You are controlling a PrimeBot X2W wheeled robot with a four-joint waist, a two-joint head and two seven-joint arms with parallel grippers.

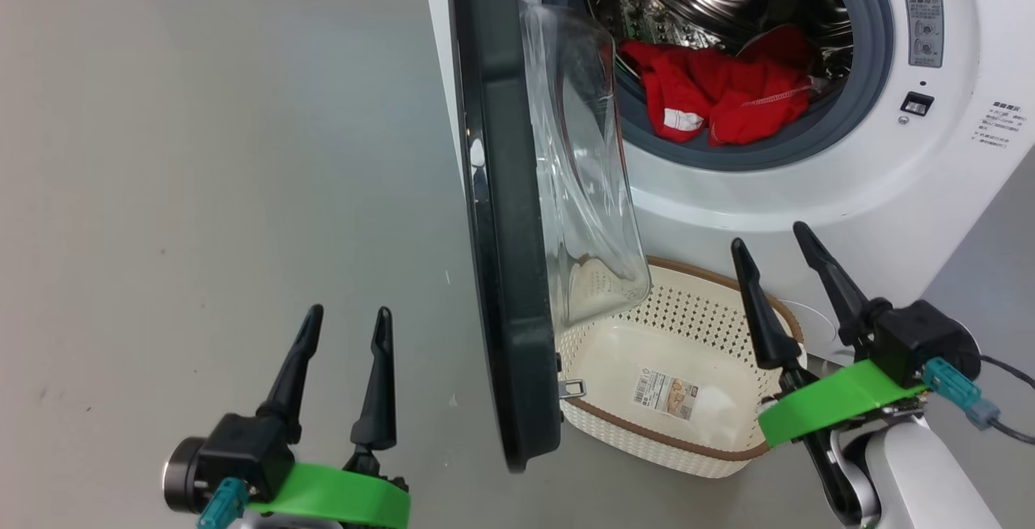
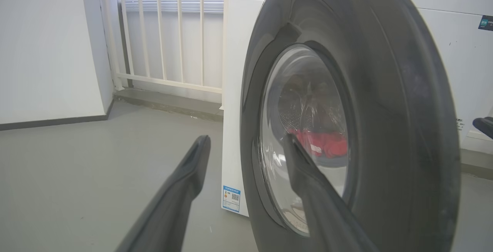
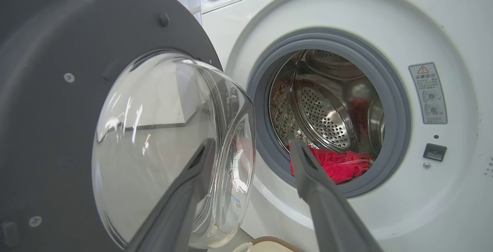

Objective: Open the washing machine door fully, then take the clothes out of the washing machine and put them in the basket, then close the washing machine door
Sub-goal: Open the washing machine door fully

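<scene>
The washing machine [image 1: 808, 189] is white, and its door [image 1: 505, 270] stands swung out edge-on toward me, black rim and clear glass bowl [image 1: 586, 181] showing. Red clothes [image 1: 720, 92] lie in the steel drum against the grey ring, with a white tag among them. The cream basket [image 1: 671, 383] sits on the floor under the opening, holding nothing but its paper label. My left gripper [image 1: 345, 323] is open, left of the door's outer side [image 2: 385, 109]. My right gripper [image 1: 768, 239] is open above the basket's right rim, pointing at the opening and the clothes [image 3: 339, 165].
Grey floor [image 1: 202, 149] spreads wide to the left of the door. A white railing [image 2: 165, 32] and a white wall [image 2: 46, 44] stand behind the machine's left side. A blue label [image 2: 231, 198] is low on the washer front.
</scene>
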